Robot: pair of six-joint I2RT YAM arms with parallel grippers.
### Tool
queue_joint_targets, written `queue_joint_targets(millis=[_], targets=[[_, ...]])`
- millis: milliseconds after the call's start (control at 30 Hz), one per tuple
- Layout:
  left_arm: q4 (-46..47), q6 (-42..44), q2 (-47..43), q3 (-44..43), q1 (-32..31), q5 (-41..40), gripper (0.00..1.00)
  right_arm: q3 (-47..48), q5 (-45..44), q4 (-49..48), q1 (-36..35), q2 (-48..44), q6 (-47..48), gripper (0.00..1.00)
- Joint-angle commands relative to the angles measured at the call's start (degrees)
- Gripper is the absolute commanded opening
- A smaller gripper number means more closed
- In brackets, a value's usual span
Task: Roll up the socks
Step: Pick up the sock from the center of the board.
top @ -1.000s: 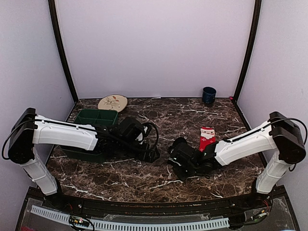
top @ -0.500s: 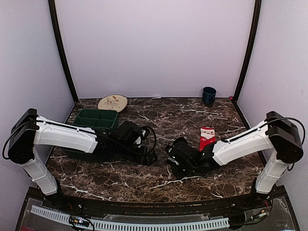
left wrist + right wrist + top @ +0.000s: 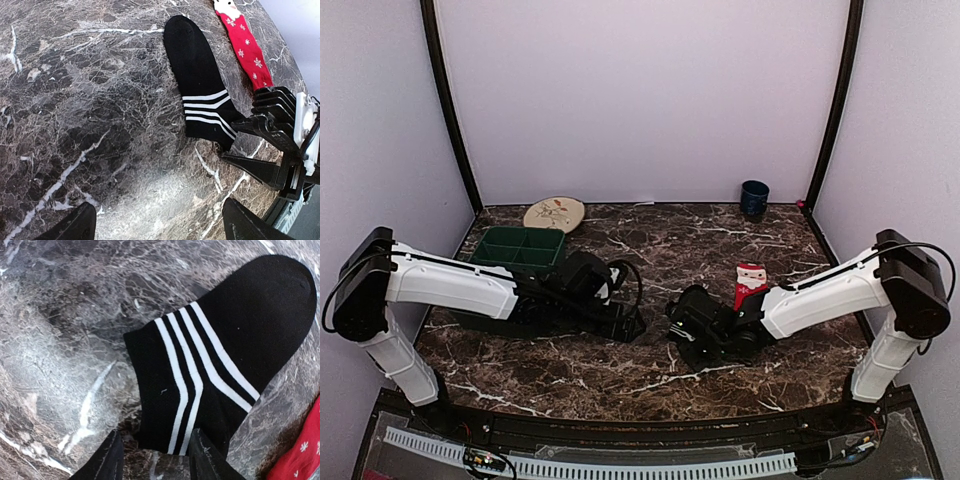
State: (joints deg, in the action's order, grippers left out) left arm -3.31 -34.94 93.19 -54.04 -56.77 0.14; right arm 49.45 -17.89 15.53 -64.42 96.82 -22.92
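The black sock (image 3: pixel 197 75) lies flat on the marble, its white-striped cuff (image 3: pixel 200 385) toward my right gripper. The red sock (image 3: pixel 246 46) with white snowflakes lies beside it and also shows in the top view, the red sock (image 3: pixel 750 283) sitting behind the right arm. My right gripper (image 3: pixel 156 458) is open and low at the cuff's edge, one fingertip (image 3: pixel 202 455) over the fabric, the other on the bare table. My left gripper (image 3: pixel 160 231) hangs wide open over bare marble, short of the cuff, nothing between its fingers. In the top view the two grippers, left (image 3: pixel 632 325) and right (image 3: pixel 678 330), face each other mid-table.
A green compartment tray (image 3: pixel 520 246) stands behind the left arm. A round patterned plate (image 3: pixel 554 213) lies at the back left and a dark blue cup (image 3: pixel 754 198) at the back right. Lilac walls close in three sides.
The right gripper narrowed a little at the cuff, edging slightly left. The left gripper drifted a little toward the near edge, still open.
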Motion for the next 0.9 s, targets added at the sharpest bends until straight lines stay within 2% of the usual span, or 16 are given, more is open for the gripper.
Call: queue_joint_targets(millis=[0, 300, 500, 600, 733, 867], targets=[[1.7, 0.1, -1.8, 1.0, 0.6, 0.4, 0.9, 1.6, -1.4, 3.5, 0.3, -1.0, 1.1, 0.45], [1.6, 0.5, -1.6, 0.9, 1.2, 0.8, 0.9, 2.2, -1.0, 2.1, 1.2, 1.3, 3.0, 0.46], [1.4, 0.4, -1.9, 1.4, 1.7, 0.9, 0.9, 1.7, 0.7, 0.4, 2.8, 2.5, 4.0, 0.42], [1.3, 0.2, -1.8, 1.6, 2.0, 0.9, 0.9, 1.1, 2.3, -0.6, 3.5, 3.4, 4.3, 0.37], [1.1, 0.3, -1.7, 1.5, 2.3, 1.2, 0.9, 0.2, 4.2, -1.2, 3.7, 4.3, 4.1, 0.23], [0.9, 0.5, -1.7, 1.5, 2.5, 1.3, 0.9, -0.8, 5.8, -2.0, 3.7, 4.4, 3.2, 0.16]])
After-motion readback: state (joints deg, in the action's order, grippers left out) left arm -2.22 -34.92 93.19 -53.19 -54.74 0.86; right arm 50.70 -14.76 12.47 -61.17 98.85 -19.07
